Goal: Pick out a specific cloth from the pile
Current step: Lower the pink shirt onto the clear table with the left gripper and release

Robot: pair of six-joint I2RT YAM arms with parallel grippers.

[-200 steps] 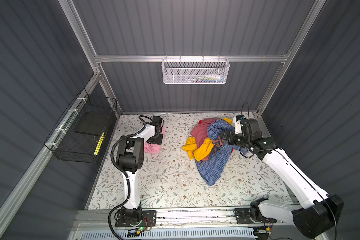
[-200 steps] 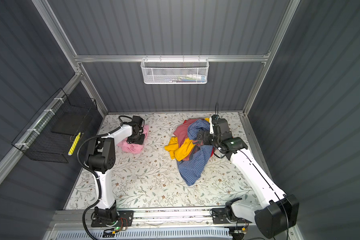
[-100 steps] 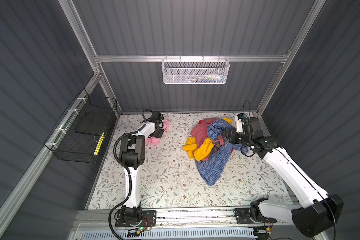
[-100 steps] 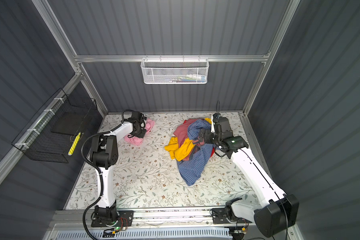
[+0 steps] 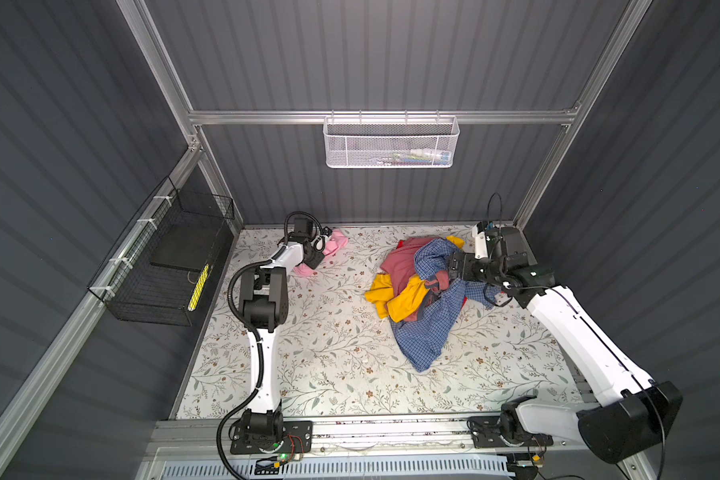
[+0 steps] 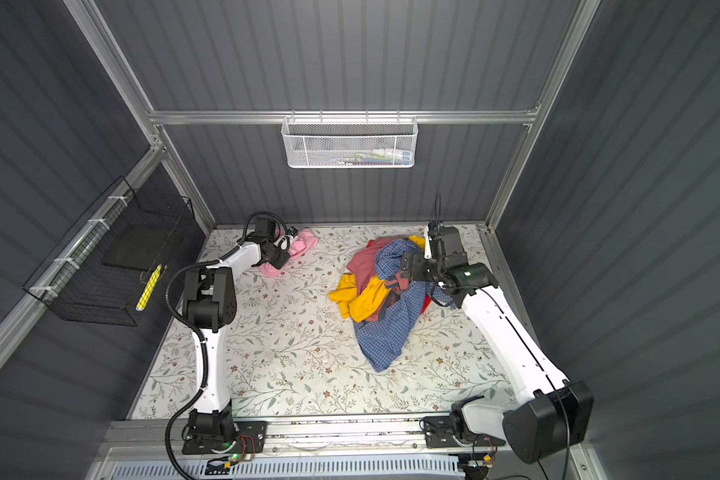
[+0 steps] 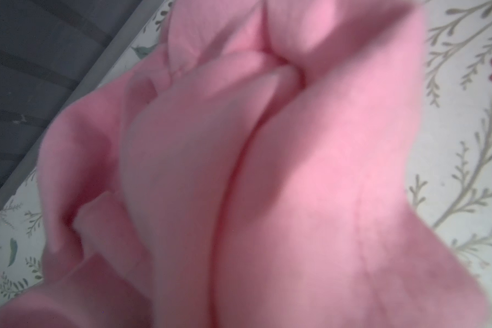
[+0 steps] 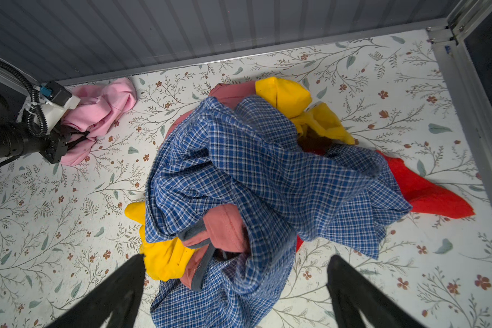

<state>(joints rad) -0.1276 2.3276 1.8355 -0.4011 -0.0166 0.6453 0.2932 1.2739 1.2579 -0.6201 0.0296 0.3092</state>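
Left gripper is seemingly pinching the cloth at the tabletop's back-left corner, clear of the pile; right gripper is gaping wide; next probably needs a clean release.

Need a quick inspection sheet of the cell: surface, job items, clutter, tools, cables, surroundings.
Surface: floral mat, flat, only garments on it.
Job's things: pink cloth lies apart from the pile, near the back-left corner; blue checked shirt tops the pile.
Clutter: nothing seen.
Tools: left tool shut on pink cloth; right tool open above the pile.
Cables: black conduit loops off the left arm; no snag seen.
Surroundings: white mesh basket on back rail, black wire basket on left wall.
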